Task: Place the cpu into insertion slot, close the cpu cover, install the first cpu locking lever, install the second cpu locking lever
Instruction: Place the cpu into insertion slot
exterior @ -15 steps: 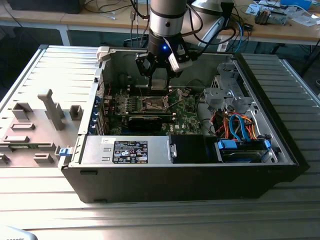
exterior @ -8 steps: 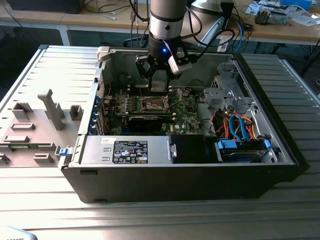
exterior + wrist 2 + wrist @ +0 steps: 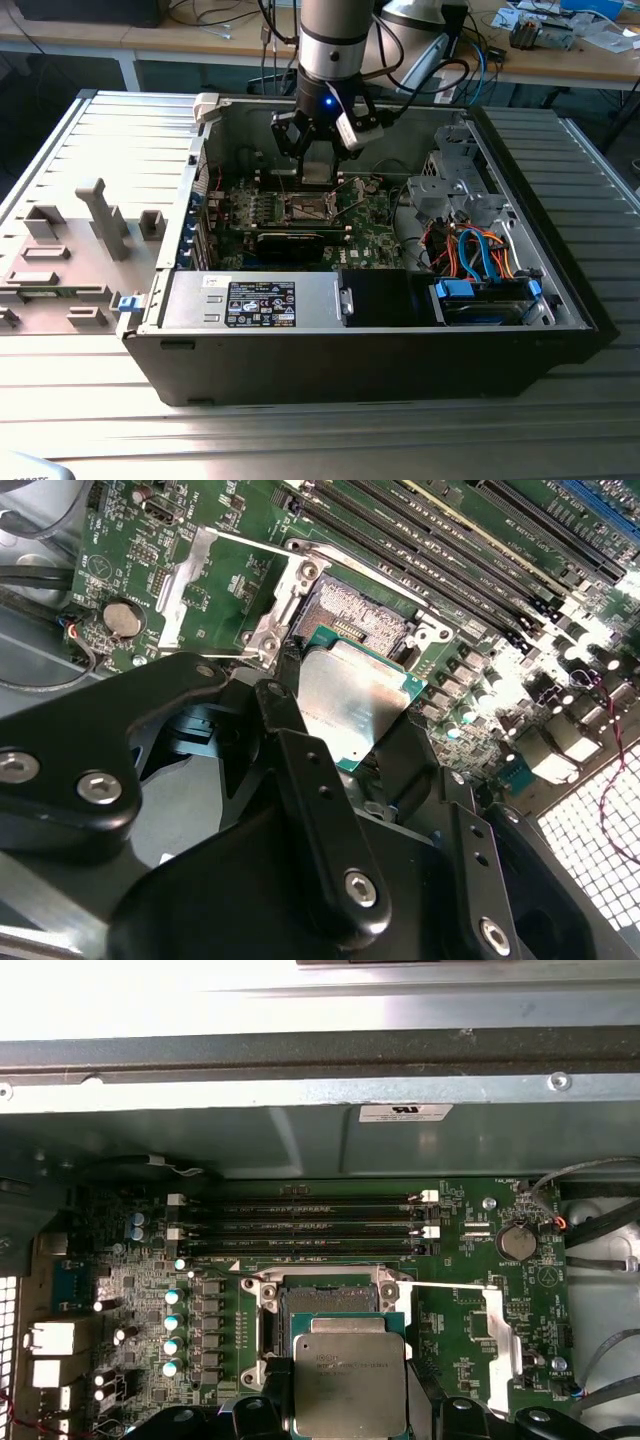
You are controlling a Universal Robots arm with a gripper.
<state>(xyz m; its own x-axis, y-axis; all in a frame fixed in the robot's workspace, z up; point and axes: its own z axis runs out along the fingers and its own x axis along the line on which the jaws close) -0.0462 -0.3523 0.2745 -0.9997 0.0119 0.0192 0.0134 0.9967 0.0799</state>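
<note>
My gripper (image 3: 315,172) hangs inside the open computer case, shut on the cpu (image 3: 350,695), a flat square plate with a dull metallic face. In both wrist views black fingers (image 3: 272,1392) clamp two opposite edges of the cpu (image 3: 350,1375). It sits tilted just beside and slightly above the insertion slot (image 3: 325,1300), a dark square recess with a silvery rim (image 3: 355,610). One edge of the cpu overlaps the slot's rim. The cpu cover (image 3: 498,1330) is swung open and lies to the side of the slot, a silvery frame (image 3: 178,590) over the green board.
Long black memory slots (image 3: 300,1225) run along the far side of the socket, and a coin battery (image 3: 517,1242) sits by the cover. In the exterior view a black card (image 3: 290,240), a power supply (image 3: 260,300) and a drive cage with cables (image 3: 480,250) surround the board.
</note>
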